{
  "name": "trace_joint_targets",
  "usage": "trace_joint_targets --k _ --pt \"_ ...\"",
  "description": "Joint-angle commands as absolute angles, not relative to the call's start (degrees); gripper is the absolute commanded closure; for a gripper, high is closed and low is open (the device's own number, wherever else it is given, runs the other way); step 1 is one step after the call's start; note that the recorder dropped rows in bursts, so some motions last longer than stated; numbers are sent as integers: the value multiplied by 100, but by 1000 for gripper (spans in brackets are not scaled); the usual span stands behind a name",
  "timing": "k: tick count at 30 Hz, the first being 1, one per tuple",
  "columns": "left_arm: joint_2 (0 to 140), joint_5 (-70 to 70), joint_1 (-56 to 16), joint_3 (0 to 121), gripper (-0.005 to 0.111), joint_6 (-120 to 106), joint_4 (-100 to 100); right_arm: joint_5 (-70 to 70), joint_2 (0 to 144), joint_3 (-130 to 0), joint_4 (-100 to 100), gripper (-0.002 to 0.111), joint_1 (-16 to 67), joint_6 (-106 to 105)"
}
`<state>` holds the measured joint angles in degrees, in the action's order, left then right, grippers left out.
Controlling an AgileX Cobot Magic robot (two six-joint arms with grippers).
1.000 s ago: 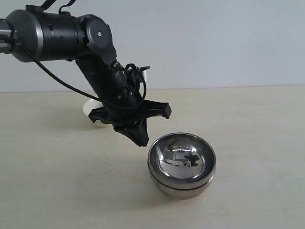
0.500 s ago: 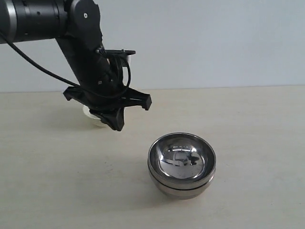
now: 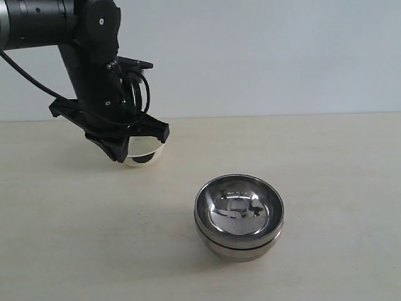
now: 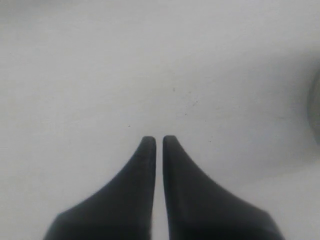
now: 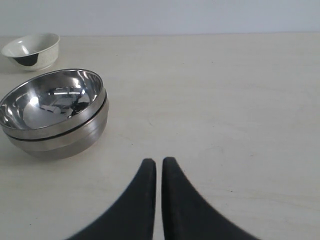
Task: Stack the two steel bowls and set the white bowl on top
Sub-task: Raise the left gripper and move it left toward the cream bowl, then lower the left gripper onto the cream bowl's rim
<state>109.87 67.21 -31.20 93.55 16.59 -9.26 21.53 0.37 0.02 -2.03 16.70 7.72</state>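
There are two steel bowls and they stand as one stack on the table (image 3: 338, 188): the lower steel bowl (image 3: 239, 249) holds the upper steel bowl (image 3: 238, 210), whose shiny inside shows only reflections. There is one white bowl (image 3: 143, 152), on the table well apart from the stack, with its plain cream inside facing up. The exterior view shows only one arm, the left arm (image 3: 88, 56). Its left gripper (image 3: 118, 155) hangs in front of the white bowl and hides a part of it; whether they touch I cannot tell. The left wrist view shows what the exterior does not: the left gripper (image 4: 159, 140) has its jaws almost together, holding nothing, over bare table. The right gripper (image 5: 159, 161) appears only in the right wrist view, also with a very narrow gap and nothing in it. That view also gives the stack and the white bowl (image 5: 31, 50) with its black mark unhidden.
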Motion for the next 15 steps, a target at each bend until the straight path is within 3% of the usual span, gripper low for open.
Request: trace_joint_targets --k 1,15 --pt "11019 6313 -3107 9333 103 1673 -793 2100 0 0 -211 108 1651 752" --pt "11569 5479 -3107 9333 103 1571 -941 2100 0 0 -211 108 1651 763"
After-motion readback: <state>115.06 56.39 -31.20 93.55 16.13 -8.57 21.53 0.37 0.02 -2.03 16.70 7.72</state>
